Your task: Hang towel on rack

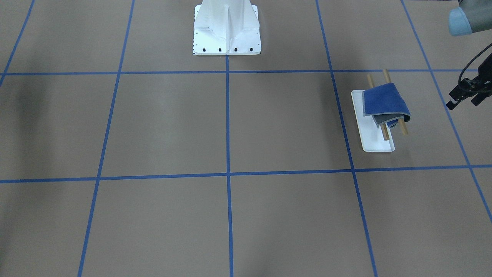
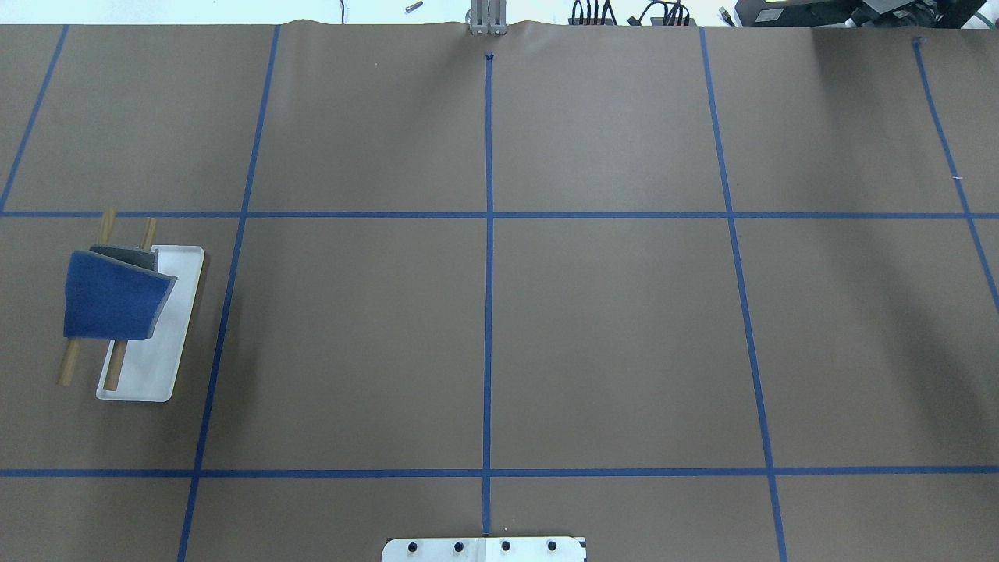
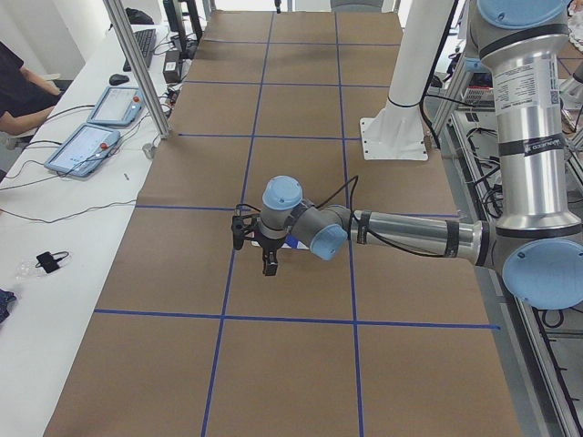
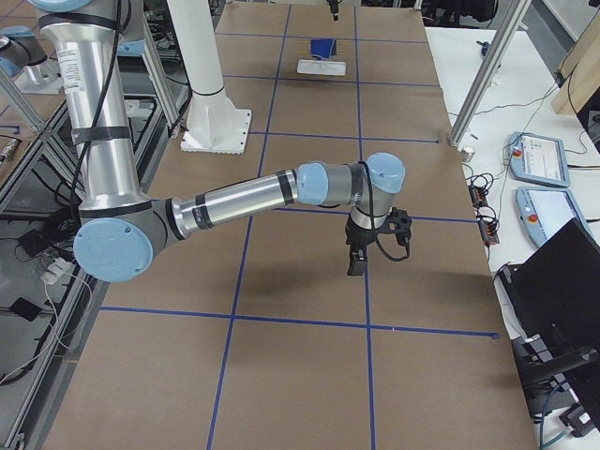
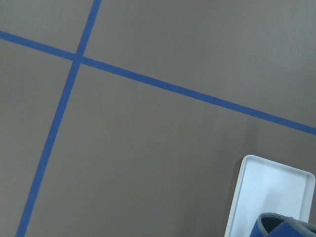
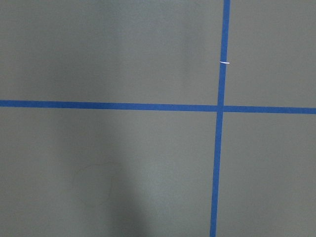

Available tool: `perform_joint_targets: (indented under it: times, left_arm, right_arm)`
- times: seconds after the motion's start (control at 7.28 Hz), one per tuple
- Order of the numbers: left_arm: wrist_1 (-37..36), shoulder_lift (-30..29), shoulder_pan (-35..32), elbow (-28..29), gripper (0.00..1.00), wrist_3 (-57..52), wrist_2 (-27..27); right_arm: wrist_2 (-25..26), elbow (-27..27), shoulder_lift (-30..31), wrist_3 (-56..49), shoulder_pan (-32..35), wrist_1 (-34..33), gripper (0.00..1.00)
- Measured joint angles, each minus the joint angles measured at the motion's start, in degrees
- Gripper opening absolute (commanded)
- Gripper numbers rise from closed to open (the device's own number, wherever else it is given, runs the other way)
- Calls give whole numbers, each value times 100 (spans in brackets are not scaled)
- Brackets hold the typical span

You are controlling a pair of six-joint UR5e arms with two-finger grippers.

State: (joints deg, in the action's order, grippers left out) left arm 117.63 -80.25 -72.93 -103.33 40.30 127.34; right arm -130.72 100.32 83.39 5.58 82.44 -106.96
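Task status: hanging looks essentially done.

- Towel [image 1: 384, 100] lies draped across both wooden rods of the rack [image 1: 374, 139], blue face up. It is off the bench [image 2: 546, 312].
- One end curls under by the rods and shows its grey side. The drape sits slightly skewed. Rod ends stick out past the cloth on both sides.
- The rack stands upright on its white tray base on the robot's left side of the bench.
- Left end effector [image 1: 462, 104] hangs above the bench just beside the rack, apart from the cloth. Its fingers are spread and nothing is between them. Its wrist camera catches only a tray corner and a sliver of towel edge.
- Right end effector [image 4: 359, 258] hovers over bare bench well away from the rack. It shows in the side view, and its fingers are spread. Its wrist camera sees only tape lines.

Remaining, by my judgement: nothing on the towel itself, unless a neater, flatter drape is wanted. Otherwise the arms only need to clear the area.
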Motion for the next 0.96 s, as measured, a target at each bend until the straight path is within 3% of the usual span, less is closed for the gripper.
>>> perform_joint_targets:
  times: [0.55,0.96]
  left_arm:
    - [-2164,-944,-953,-43,98,-2830,-326]
    - [-2498,-1108,-1128,49,98,-3600,-314]
  right_arm:
    - [-25,-75,516,-302,298,138,100]
    - [-322,-558,706,-460,627,625,100]
